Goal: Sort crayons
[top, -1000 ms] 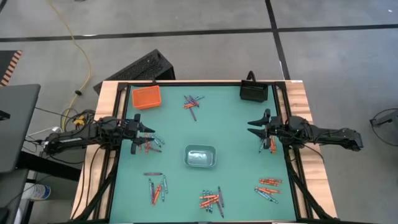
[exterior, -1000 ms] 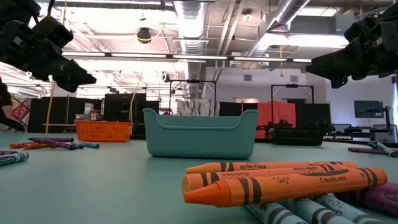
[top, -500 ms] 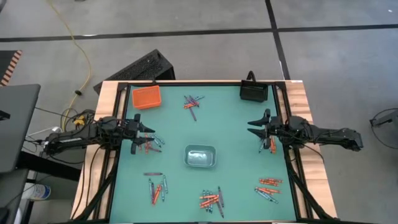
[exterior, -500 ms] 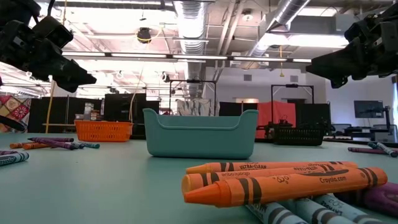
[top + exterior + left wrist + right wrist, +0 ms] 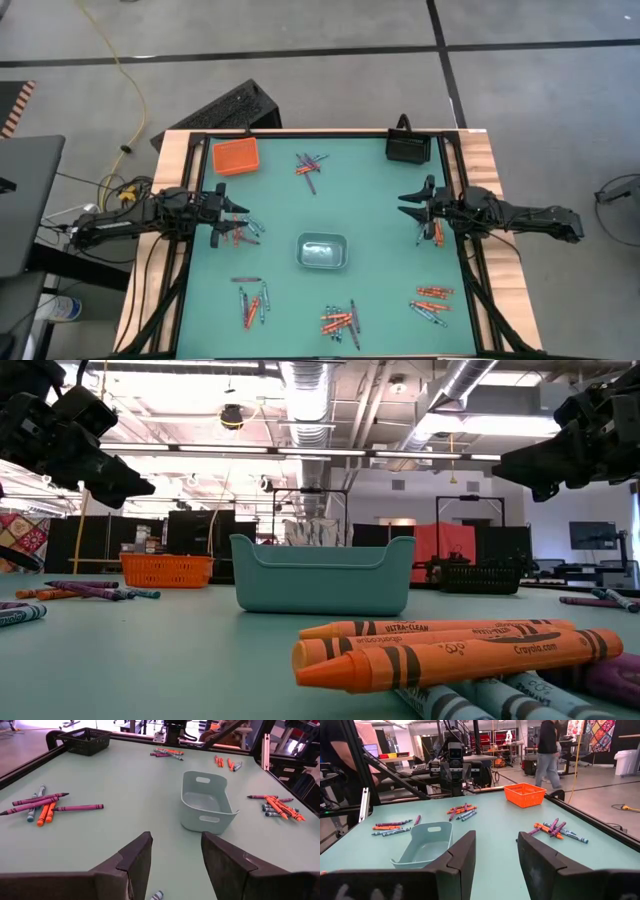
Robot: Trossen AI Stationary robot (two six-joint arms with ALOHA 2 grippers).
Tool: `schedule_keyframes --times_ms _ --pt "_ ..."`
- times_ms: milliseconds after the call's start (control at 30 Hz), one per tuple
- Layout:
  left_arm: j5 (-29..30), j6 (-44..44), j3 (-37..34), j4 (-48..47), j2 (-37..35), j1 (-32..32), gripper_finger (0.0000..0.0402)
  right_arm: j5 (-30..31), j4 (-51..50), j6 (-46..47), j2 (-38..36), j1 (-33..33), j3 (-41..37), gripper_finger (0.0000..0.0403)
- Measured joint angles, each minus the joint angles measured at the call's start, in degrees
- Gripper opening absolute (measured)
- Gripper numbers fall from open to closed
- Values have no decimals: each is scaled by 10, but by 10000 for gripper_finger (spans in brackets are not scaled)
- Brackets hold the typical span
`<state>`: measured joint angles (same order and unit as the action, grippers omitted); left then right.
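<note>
Overhead, six crayon (image 5: pixel 309 166) clusters, three trays (image 5: pixel 322 251), left claw (image 5: pixel 243 226), right claw (image 5: pixel 407 205) both spread, empty.

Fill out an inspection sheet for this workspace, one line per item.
Surface: green table, flat, wood-edged.
Job's things: crayons scattered in six loose heaps; none in a tray.
Clutter: orange tray and black tray at the far corners, grey-blue tray in the middle.
Grippers: left pincer open above a heap; right pincer open, holding nothing.
Cables: yellow cable on the floor; cable bundle at the left arm's base.
Surroundings: person walking beyond the table.
</note>
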<state>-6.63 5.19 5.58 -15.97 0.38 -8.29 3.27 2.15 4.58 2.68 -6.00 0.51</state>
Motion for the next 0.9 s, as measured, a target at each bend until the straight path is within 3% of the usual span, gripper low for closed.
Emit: schedule_keyframes --times_ms 367,567,667,767,900 --pt "0 0 0 0 0 0 162 0 5 0 0 0 0 156" --pt "0 0 0 0 0 0 162 37 132 75 0 0 0 156" --pt "0 0 0 0 0 0 162 40 225 20 8 0 0 156" --pt "0 0 0 0 0 0 162 54 238 -7 25 -1 20 156" --pt "0 0 0 0 0 0 162 -24 213 -49 79 1 72 156"
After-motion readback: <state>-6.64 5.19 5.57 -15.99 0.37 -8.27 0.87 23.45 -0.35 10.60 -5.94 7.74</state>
